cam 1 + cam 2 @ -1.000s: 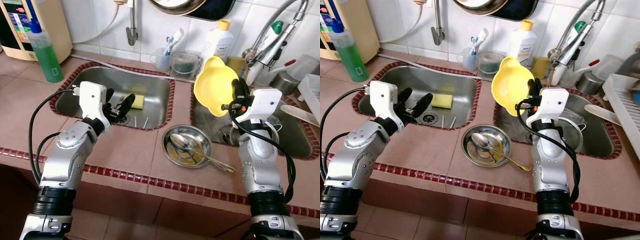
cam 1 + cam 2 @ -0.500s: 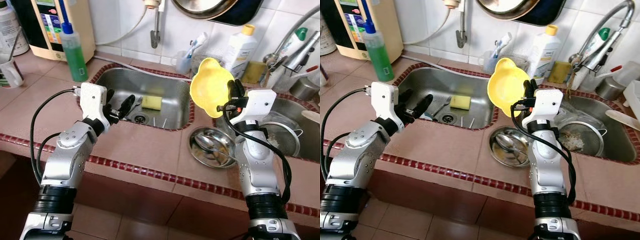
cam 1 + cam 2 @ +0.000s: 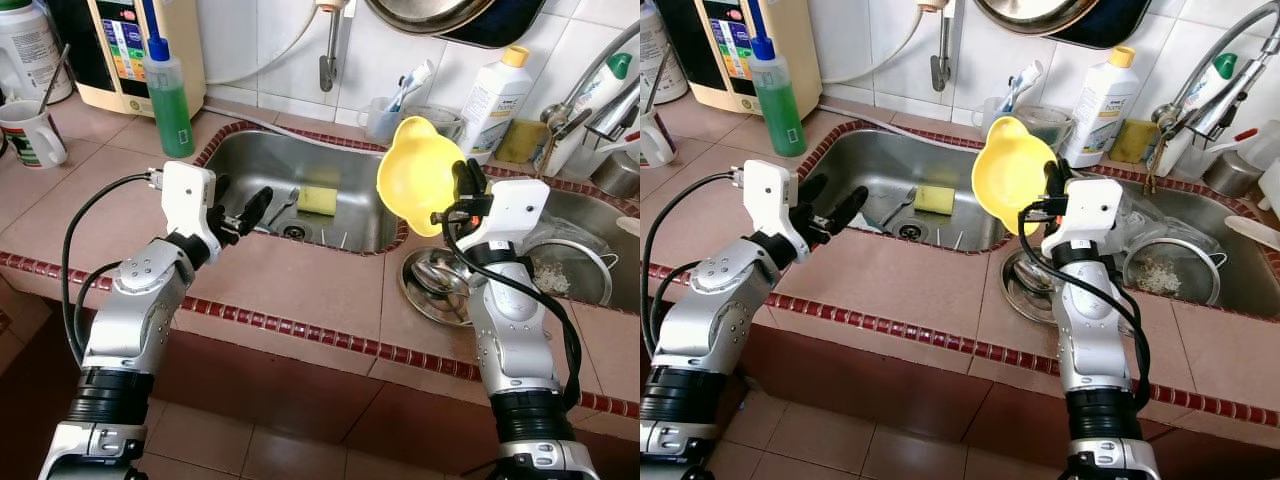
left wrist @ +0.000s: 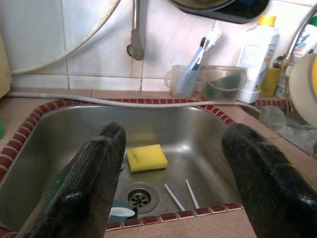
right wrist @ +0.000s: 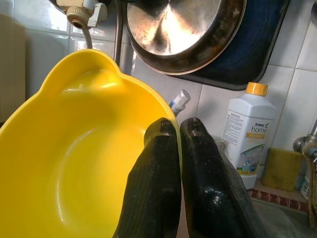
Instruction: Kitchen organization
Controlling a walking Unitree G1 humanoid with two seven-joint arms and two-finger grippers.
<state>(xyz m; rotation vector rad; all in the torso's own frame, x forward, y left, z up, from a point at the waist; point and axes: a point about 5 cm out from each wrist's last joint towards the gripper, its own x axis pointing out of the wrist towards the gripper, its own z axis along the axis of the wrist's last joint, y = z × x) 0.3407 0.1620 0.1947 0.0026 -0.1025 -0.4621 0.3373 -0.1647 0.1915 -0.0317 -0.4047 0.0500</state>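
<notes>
The right pincer [image 3: 465, 190] is clamped on the rim of a yellow bowl [image 3: 420, 175], holding it tilted in the air above the tiled bench [image 3: 300, 290], between the two sinks. Below it a steel dish [image 3: 435, 285] sits on the bench. The left pincer [image 3: 240, 212] hovers with its fingers spread wide over the near edge of the left sink [image 3: 250, 170], where a yellow sponge [image 4: 146, 157] lies near the drain.

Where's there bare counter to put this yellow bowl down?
The right pincer grips the bowl. Freest: the tiled counter between the left sink and the front edge. Another patch lies between mug and green bottle. Crowded: the back ledge, and around the steel dish.
</notes>
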